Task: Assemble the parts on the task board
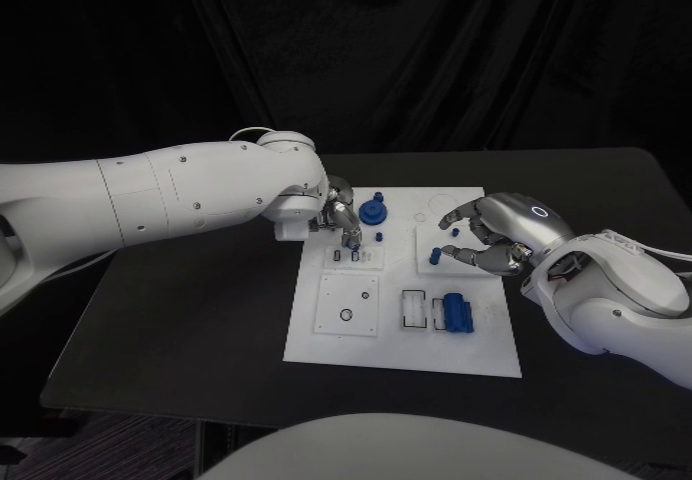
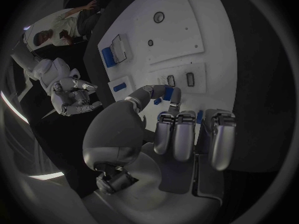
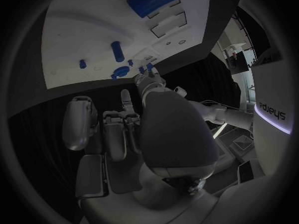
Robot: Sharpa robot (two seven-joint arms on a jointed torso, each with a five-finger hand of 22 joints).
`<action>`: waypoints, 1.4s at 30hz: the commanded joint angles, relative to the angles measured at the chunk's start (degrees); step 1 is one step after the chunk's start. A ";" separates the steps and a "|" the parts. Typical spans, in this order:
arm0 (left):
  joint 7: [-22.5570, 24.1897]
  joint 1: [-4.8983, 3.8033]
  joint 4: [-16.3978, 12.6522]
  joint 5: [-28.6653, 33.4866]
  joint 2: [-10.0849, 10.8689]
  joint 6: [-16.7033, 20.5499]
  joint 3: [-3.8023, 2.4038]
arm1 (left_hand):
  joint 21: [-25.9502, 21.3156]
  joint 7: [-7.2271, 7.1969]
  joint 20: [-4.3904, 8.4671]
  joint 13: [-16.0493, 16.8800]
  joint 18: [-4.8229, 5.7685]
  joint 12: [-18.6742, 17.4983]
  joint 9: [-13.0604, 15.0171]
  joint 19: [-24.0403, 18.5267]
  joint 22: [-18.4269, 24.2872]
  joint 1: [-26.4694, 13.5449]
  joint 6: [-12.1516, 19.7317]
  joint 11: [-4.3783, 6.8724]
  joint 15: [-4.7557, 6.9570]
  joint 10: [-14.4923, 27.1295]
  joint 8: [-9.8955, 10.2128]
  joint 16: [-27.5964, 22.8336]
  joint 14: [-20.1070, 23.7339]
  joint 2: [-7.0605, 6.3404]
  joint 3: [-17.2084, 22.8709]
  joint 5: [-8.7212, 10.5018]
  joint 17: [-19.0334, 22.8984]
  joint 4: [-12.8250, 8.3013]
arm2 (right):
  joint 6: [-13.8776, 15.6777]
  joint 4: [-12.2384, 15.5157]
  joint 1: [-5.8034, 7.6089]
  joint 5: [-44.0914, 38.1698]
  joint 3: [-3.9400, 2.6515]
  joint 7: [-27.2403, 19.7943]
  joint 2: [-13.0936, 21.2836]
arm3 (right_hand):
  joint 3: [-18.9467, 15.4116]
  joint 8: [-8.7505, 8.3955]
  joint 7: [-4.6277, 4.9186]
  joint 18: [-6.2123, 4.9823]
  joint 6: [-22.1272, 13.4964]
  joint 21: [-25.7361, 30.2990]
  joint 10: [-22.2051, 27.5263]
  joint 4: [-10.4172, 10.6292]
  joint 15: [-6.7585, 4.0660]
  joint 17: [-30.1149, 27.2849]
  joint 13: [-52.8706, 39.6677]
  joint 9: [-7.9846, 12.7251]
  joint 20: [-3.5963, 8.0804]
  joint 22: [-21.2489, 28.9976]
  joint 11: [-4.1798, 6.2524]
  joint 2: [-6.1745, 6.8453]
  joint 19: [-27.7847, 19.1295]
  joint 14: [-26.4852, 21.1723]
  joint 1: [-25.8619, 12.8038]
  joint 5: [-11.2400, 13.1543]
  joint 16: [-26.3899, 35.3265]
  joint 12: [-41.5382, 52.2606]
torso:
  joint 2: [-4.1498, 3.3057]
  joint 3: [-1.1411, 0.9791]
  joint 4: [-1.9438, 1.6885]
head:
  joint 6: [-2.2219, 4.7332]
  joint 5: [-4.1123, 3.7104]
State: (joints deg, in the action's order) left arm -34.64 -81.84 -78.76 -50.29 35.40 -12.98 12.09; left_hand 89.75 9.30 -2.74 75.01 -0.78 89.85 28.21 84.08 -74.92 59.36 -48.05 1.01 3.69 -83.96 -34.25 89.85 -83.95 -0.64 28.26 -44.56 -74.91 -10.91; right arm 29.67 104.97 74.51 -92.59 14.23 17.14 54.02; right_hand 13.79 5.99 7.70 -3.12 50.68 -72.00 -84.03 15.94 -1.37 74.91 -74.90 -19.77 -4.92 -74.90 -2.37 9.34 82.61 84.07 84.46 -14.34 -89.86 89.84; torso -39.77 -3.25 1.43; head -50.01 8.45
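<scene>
The white task board [image 1: 433, 350] lies mid-table. My left hand [image 1: 342, 218] hangs over its far left part, fingertips just above two small dark slots [image 1: 348, 256]. In the left wrist view the left hand [image 2: 181, 129] pinches a small blue part [image 2: 167, 91] between thumb and finger, close to those slots [image 2: 181, 79]. A blue gear-like part [image 1: 374, 210] stands right beside that hand. My right hand [image 1: 498, 235] hovers over the board's right side with fingers loosely curled and nothing in them. A blue peg [image 1: 436, 256] lies just off its fingertips.
A bigger blue block [image 1: 456, 312] sits in the board's near right part, beside an unfilled rectangular recess [image 1: 415, 308]. A square plate with a round hole [image 1: 346, 315] lies near left. Black table [image 1: 188, 330] surrounds the board.
</scene>
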 commanded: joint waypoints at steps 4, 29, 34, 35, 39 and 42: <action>-4.18 0.37 -0.76 0.89 0.42 6.75 -0.03 | 0.25 -6.97 0.64 14.99 0.78 0.15 1.17 5.92 -15.08 0.68 -8.45 0.76 0.64 -6.04 1.24 0.15 -6.05 0.49 7.18 -1.91 -15.09 6.18 | -0.89 0.04 0.08 0.07 -0.03 1.64 0.12 | 0.50 0.05 -0.06 -1.08 0.49 0.36 -5.97 -0.07 0.29 15.09 -15.10 0.19 -0.12 -9.44 -0.55 -0.25 -0.38 5.93 0.69 -0.48 -0.14 0.16 | 0.04 0.02 0.05 | 0.01 0.44; -6.25 1.24 -2.28 3.27 1.28 7.66 -0.02 | 0.25 -7.14 0.93 14.99 0.78 0.15 1.99 5.92 -15.08 0.20 -9.49 1.10 1.02 -6.04 3.20 0.15 -6.05 0.48 7.37 -0.91 -15.09 5.96 | -2.17 -0.69 0.05 0.53 -0.02 1.99 -0.42 | 0.88 -0.03 -0.06 -1.16 0.68 0.71 -5.97 -0.17 0.29 15.09 -15.10 0.39 -0.13 -9.35 -0.54 -0.36 -0.52 5.93 1.04 -0.91 -0.14 0.16 | 0.09 -0.06 -0.02 | 0.01 0.43; -6.23 1.54 -2.45 4.85 1.11 7.72 -0.02 | 0.25 -7.06 0.95 14.99 0.78 0.15 2.17 5.92 -15.08 0.07 -9.46 1.06 1.02 -6.04 4.05 0.15 -6.05 0.68 7.27 -0.05 -15.09 6.09 | -2.39 -0.73 0.04 0.79 -0.02 2.02 -0.51 | 0.98 -0.03 -0.05 -1.17 0.76 0.80 -5.97 -0.15 0.29 15.09 -15.10 0.44 -0.13 -9.33 -0.55 -0.44 -0.55 5.93 1.08 -1.02 -0.14 0.16 | 0.10 -0.05 -0.03 | 0.01 0.44; -6.21 1.68 -2.51 5.11 1.07 7.72 -0.02 | 0.25 -7.06 0.95 14.99 0.78 0.15 2.18 5.92 -15.08 0.07 -9.45 1.05 1.02 -6.04 4.07 0.15 -6.05 0.69 7.27 0.00 -15.09 6.09 | -2.46 -0.74 0.03 0.84 -0.02 2.05 -0.51 | 0.98 -0.03 -0.05 -1.17 0.76 0.80 -5.97 -0.15 0.29 15.09 -15.10 0.44 -0.13 -9.33 -0.55 -0.44 -0.55 5.93 1.08 -1.02 -0.14 0.16 | 0.11 -0.05 -0.03 | 0.01 0.41; -6.13 2.15 -2.73 5.47 1.10 7.85 -0.02 | 0.25 -6.87 0.87 14.99 0.78 0.15 2.48 5.92 -15.08 0.20 -9.30 0.89 0.89 -6.04 5.44 0.15 -6.05 1.08 6.86 2.37 -15.09 6.35 | -2.61 -0.75 0.01 0.90 -0.02 2.10 -0.49 | 1.03 -0.02 -0.05 -1.19 0.83 0.87 -5.97 -0.14 0.29 15.09 -15.10 0.46 -0.13 -9.31 -0.56 -0.47 -0.58 5.93 1.09 -1.06 -0.14 0.16 | 0.11 -0.05 -0.02 | 0.01 0.36; -6.10 2.42 -2.79 5.59 1.13 7.88 -0.02 | 0.25 -6.73 0.74 14.99 0.78 0.15 2.62 5.92 -15.08 0.46 -9.30 0.75 0.77 -6.04 6.59 0.15 -6.05 1.37 6.48 4.49 -15.09 6.59 | -2.66 -0.72 0.01 0.92 -0.02 2.11 -0.44 | 1.03 -0.02 -0.05 -1.19 0.83 0.87 -5.97 -0.14 0.29 15.09 -15.10 0.46 -0.13 -9.31 -0.56 -0.47 -0.58 5.93 1.09 -1.06 -0.14 0.16 | 0.12 -0.05 -0.02 | 0.01 0.32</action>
State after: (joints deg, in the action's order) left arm -40.13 -79.61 -81.47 -45.81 36.56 -5.44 12.10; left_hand 89.74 10.11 -2.13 75.01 -0.79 89.85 30.35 83.87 -74.91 59.35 -49.27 1.78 4.40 -83.95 -27.77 89.85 -84.05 -0.60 34.27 -40.27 -74.91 -5.00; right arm 27.37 104.21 74.51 -91.76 14.24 18.08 53.52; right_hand 14.57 5.99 7.70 -3.12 51.09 -71.44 -84.03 15.81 -1.37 74.91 -74.93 -19.39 -5.12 -74.95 -2.37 8.88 82.41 84.07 84.91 -15.27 -89.86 89.84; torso -39.66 -3.30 1.41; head -50.01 8.81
